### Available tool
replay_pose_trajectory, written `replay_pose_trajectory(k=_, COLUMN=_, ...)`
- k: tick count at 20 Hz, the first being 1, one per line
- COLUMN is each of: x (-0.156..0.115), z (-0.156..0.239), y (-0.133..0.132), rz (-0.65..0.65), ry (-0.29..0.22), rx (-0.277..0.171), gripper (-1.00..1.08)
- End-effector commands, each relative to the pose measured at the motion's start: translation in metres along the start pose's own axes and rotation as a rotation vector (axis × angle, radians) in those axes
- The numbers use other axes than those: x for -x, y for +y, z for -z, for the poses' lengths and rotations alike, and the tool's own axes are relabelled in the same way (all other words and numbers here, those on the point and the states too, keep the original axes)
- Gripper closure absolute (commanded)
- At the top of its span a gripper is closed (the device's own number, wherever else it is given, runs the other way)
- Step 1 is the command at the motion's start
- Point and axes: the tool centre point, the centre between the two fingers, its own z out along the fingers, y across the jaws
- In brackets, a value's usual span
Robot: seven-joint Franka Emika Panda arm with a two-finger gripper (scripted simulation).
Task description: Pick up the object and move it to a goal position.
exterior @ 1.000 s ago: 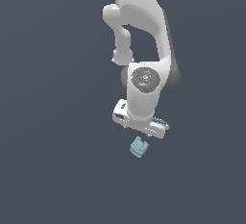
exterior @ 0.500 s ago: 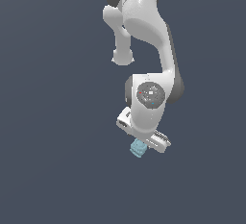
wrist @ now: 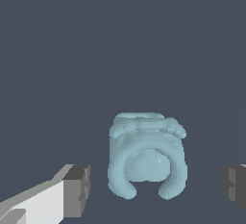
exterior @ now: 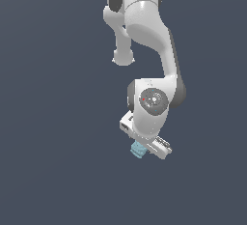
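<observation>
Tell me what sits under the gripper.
The pale teal object lies under the gripper, between its open fingers, untouched. In the exterior view, the hand hides part of it.

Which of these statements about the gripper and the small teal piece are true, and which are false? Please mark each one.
1. The gripper is open. True: in the wrist view both fingers stand apart from the teal object.
2. The fingers are clamped on the object. False: a gap shows on each side of it.
3. The object lies between the two fingers. True, as the wrist view shows.
4. The object is red. False: it is pale teal-blue.
5. In the exterior view the object sits close to the lower end of the arm, beside the gripper. True.
</observation>
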Motion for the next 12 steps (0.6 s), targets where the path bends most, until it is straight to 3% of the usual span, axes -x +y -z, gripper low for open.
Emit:
replay_pose_trajectory(k=1, x=0.000, z=0.000, y=0.000, rz=0.000, ry=0.000, rx=0.000, gripper=-0.92)
replay_pose_trajectory(k=12, x=0.001, z=-0.043, y=0.001, rz=-0.004, ry=0.000, rx=0.000, gripper=-0.92)
